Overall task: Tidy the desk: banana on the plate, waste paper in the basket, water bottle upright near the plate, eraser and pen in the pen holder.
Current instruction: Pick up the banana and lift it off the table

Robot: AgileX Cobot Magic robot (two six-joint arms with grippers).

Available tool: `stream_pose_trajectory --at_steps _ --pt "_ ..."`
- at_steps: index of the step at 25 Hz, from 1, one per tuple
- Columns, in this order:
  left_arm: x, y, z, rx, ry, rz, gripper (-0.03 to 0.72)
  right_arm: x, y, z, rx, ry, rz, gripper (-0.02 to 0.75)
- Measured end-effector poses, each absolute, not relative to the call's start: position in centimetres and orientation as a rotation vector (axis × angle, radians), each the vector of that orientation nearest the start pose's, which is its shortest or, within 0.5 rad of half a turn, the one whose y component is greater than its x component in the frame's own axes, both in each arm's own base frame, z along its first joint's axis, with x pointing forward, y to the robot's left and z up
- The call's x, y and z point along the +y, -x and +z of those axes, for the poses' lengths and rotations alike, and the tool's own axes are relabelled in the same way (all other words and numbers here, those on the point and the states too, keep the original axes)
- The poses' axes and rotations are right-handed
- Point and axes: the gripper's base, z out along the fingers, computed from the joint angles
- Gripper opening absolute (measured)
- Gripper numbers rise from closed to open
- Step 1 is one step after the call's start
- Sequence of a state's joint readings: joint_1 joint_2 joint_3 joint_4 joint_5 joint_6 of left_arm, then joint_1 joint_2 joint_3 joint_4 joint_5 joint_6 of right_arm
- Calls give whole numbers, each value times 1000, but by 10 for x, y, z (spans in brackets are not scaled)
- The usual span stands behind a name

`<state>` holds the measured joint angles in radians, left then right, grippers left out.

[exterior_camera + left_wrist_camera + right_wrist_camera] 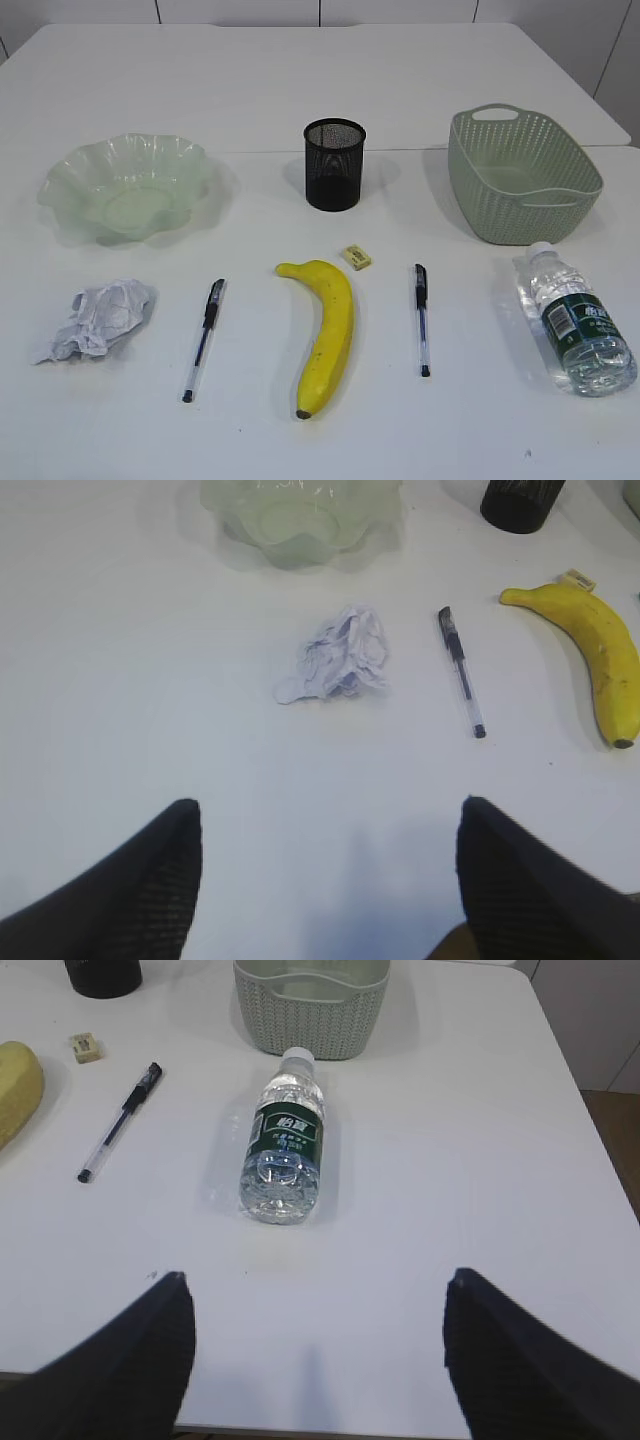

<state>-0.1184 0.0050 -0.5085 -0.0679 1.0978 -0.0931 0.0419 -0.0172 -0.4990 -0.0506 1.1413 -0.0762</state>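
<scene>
Three containers stand in a row at the far side of the white table [320,420]. The wavy green glass plate [128,185] at 10 o'clock has nothing on it. The black mesh pen holder [334,164] at 12 o'clock shows nothing poking out of it. The green woven basket [522,175] at 2 o'clock has nothing inside.

The other things lie in a nearer row. The crumpled waste paper [100,318] is at 8 o'clock. Next comes a pen [204,338], then the yellow banana [325,334] in the middle. The small eraser [356,257] sits just beside the banana's stem. A second pen [421,317] comes next. The water bottle [577,320] lies on its side at 4 o'clock, its white cap pointing at the basket.

Only the wrist views show the arms. The left tool [325,880] is spread wide over bare table, with the paper at its 12 o'clock. The right tool [315,1355] is spread wide too, with the bottle at its 12 o'clock. Neither touches anything. The right wrist view also shows the table's right edge and a strip of brown floor [615,1130].
</scene>
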Motion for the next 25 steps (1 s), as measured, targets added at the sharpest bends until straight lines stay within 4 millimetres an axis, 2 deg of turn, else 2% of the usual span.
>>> stream_pose_trajectory --at_steps 25 --pt "-5 7 277 2083 -31 -211 550 -5 11 271 2105 119 -82 580"
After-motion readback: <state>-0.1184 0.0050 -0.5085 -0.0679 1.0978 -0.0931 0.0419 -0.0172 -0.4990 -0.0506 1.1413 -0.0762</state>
